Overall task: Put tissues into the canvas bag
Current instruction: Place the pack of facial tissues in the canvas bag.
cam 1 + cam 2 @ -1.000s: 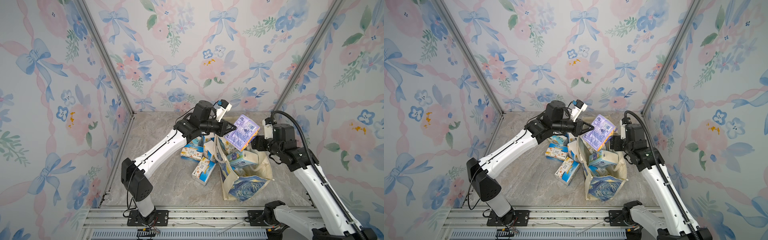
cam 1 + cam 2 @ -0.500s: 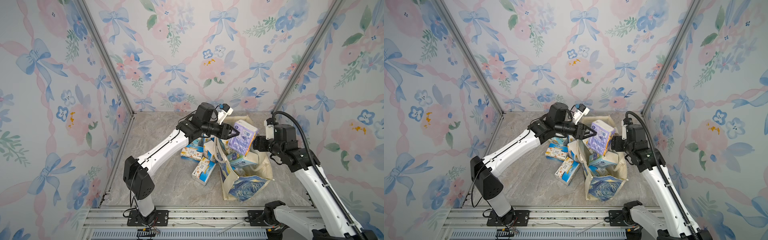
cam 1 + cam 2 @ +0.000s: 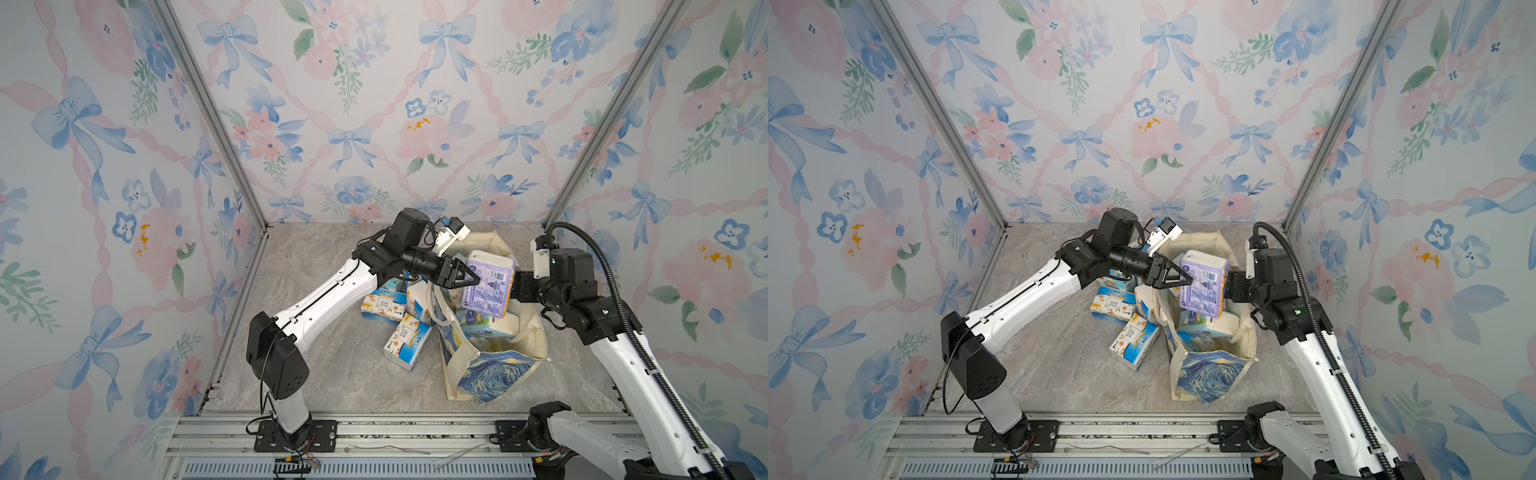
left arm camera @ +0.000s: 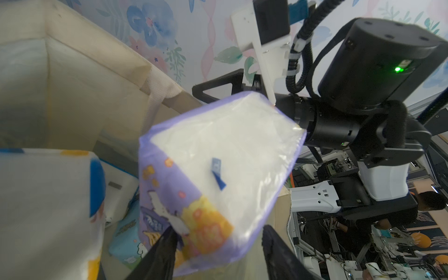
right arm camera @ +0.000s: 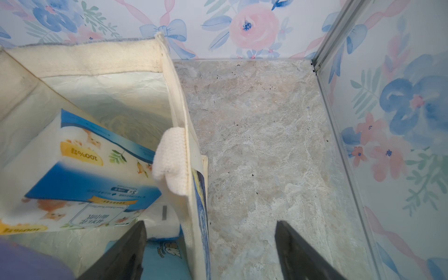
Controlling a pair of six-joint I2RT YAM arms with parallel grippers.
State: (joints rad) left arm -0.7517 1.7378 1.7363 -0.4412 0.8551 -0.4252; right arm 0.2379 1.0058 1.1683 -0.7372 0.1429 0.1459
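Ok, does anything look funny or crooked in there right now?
Yes. The lavender tissue pack leans crookedly over the other packs in the canvas bag, sticking up past its rim instead of lying tucked in. Beside the bag, several blue-and-white packs lie jumbled at odd angles on the table.

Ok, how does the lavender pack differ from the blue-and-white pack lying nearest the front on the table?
The lavender pack is purple-wrapped and tilted in the canvas bag's mouth; the blue-and-white pack has orange prints and lies on the table, outside the bag. Both are soft bricks with white ends.
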